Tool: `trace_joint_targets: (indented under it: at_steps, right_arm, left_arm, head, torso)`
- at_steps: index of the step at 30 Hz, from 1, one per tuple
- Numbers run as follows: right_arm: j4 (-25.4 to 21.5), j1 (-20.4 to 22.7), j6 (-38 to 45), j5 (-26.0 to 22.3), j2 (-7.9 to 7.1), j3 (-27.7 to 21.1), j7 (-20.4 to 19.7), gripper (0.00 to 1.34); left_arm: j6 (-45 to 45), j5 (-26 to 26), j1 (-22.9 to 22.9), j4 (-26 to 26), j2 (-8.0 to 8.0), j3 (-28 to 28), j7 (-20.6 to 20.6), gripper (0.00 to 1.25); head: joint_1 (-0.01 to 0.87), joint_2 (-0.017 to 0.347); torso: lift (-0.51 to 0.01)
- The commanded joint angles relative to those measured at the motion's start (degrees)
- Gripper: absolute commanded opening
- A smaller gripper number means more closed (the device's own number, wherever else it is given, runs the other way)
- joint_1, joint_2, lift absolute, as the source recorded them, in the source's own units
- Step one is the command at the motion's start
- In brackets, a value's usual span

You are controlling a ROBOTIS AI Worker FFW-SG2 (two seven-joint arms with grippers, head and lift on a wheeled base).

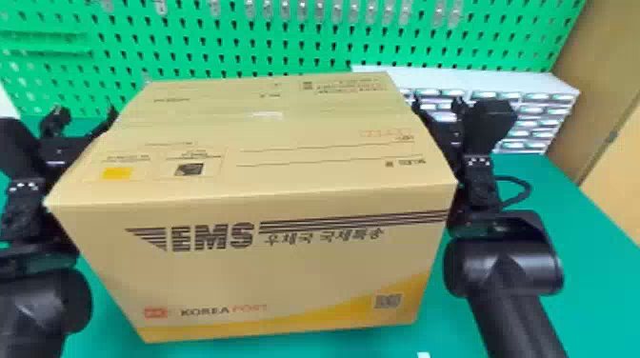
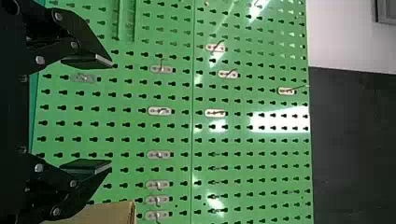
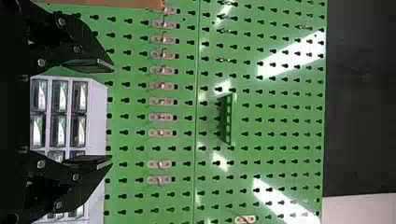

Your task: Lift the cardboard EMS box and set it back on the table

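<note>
Head view: from the robot's head, forward and steeply down; cardboard EMS box [image 1: 257, 266] close in front, green pegboard [image 1: 238, 47] behind it.
Left wrist view: from the left wrist, turned on its side; faces the pegboard nearly square-on, box edge at the margin, nearer than the board.
Right wrist view: same set from the right wrist, likewise sideways.
Pegboard and box: shared by all three views.
Drawer cabinet [image 1: 466, 78]: shared by head and right wrist views.
</note>
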Motion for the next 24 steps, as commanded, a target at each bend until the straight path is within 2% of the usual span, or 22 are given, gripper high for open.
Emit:
trace_joint_targets:
  at_steps: [1,13,24]
  right_arm:
    - [0.0,0.0,0.1,0.0,0.0,-0.1,0.0,0.78]
    - [0.0,1.5,0.8,0.2,-0.09,-0.9,0.0,0.78]
    - [0.0,5.3,1.8,0.2,-0.62,-1.6,0.0,0.78]
  left_arm:
    - [0.0,0.0,-0.1,0.0,0.0,0.0,0.0,0.76]
    - [0.2,-0.1,0.9,0.1,0.0,-0.2,0.1,0.76]
    - [0.6,0.6,3.5,0.9,0.0,-1.6,0.2,0.76]
  head:
    - [0.678,-0.014]
    - [0.678,-0.014]
    - [0.678,-0.014]
  torso:
    - [-0.092]
    - [-0.092]
    - [-0.092]
